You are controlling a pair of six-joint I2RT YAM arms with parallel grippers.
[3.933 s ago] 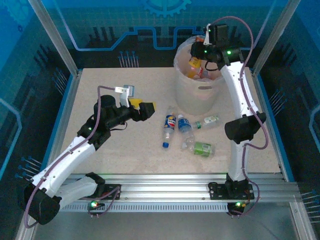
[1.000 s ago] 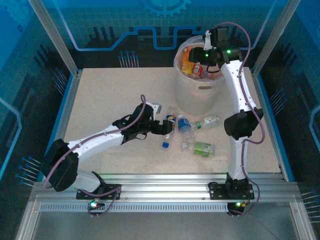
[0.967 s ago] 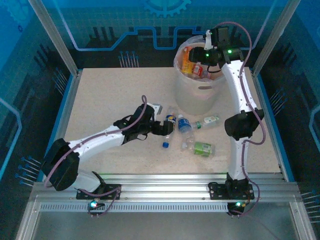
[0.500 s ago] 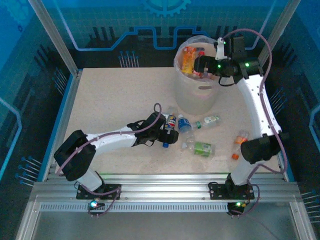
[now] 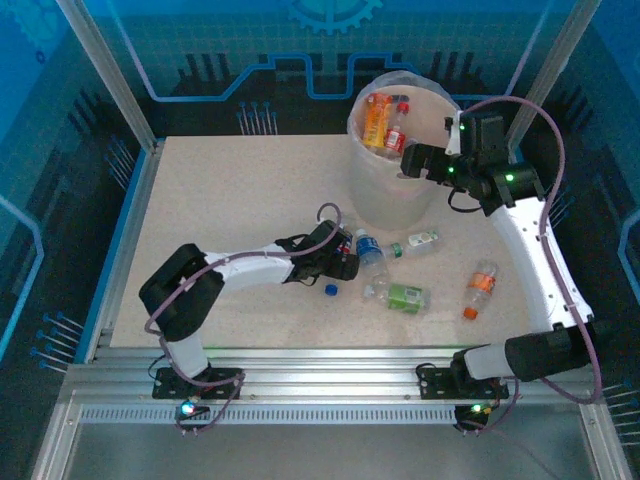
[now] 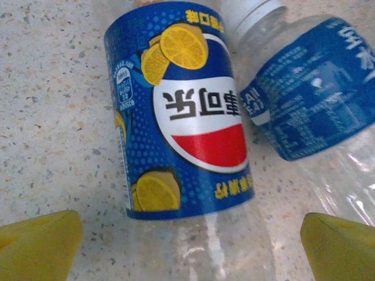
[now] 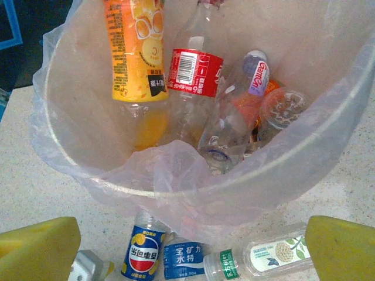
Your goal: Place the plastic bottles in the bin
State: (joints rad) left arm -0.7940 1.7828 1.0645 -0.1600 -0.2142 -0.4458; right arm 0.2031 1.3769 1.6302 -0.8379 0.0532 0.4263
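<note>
Several bottles [image 7: 196,73] are lying inside the bin [image 5: 385,195]; five are resting on the desk [image 5: 230,190]. Left claw [image 6: 187,246] is gaping wide around a blue bottle [image 6: 181,111]; right claw [image 7: 190,249] is hovering released, empty.

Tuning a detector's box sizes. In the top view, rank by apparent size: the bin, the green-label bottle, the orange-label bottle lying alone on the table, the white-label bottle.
1. bin, by far.
2. green-label bottle and orange-label bottle: look alike, not rankable.
3. white-label bottle, slimmest and shortest.
</note>
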